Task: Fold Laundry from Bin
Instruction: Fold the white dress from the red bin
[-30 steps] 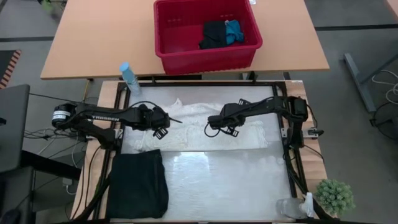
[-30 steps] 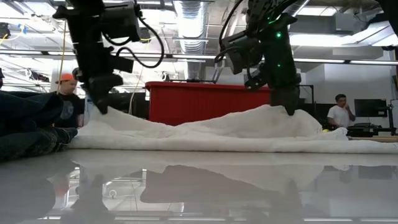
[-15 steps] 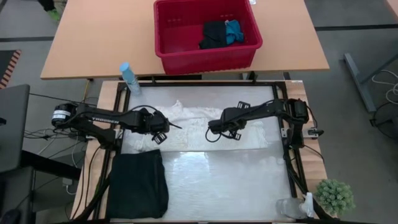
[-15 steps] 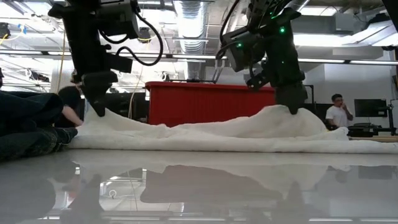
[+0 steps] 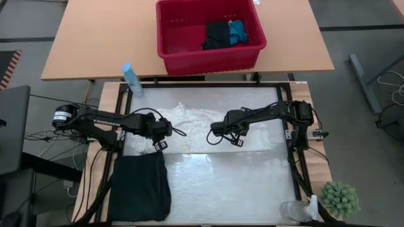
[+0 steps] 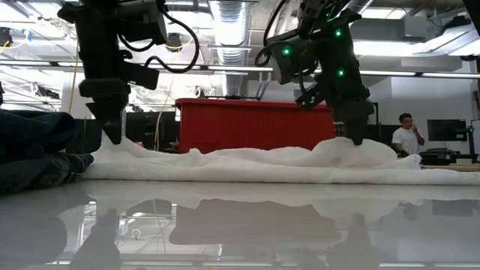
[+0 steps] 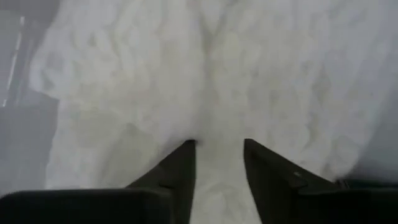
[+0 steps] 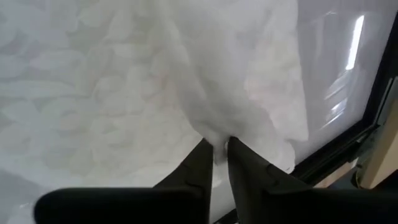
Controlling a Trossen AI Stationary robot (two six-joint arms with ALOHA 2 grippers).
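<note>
The white crinkled garment [image 5: 196, 123] lies spread across the far half of the white table, bunched in low ridges [image 6: 247, 159]. Over its left part my left gripper [image 7: 217, 144] points down, open, with cloth beneath the gap [image 5: 161, 135]. My right gripper [image 8: 219, 146] is shut on the garment's right part [image 5: 219, 133]. A folded black garment [image 5: 140, 186] lies flat at the near left. The red bin [image 5: 208, 58] stands on the wooden table beyond, holding a black item [image 5: 216, 36] and a bright blue one [image 5: 238, 31]. My left gripper has its open fingertips [image 7: 186, 152] down at the white garment's surface; I cannot tell whether they touch it. My right gripper pinches a raised fold of the white garment [image 8: 217, 134] between its two fingers, coming steeply from above. The fold stands up only a little, and the rest of the cloth lies on the table.
A blue-capped bottle [image 5: 130, 79] stands at the table's far left corner. A small green plant [image 5: 341, 198] and a clear object [image 5: 293, 211] sit at the near right. The table's near right half is bare. One person shows in the room behind [image 6: 409, 135].
My left gripper has opened and let go of the white garment, and both wrists have rolled a little. The two peaks of cloth that stood up under the grippers have sunk, so the garment now lies lower along the table.
</note>
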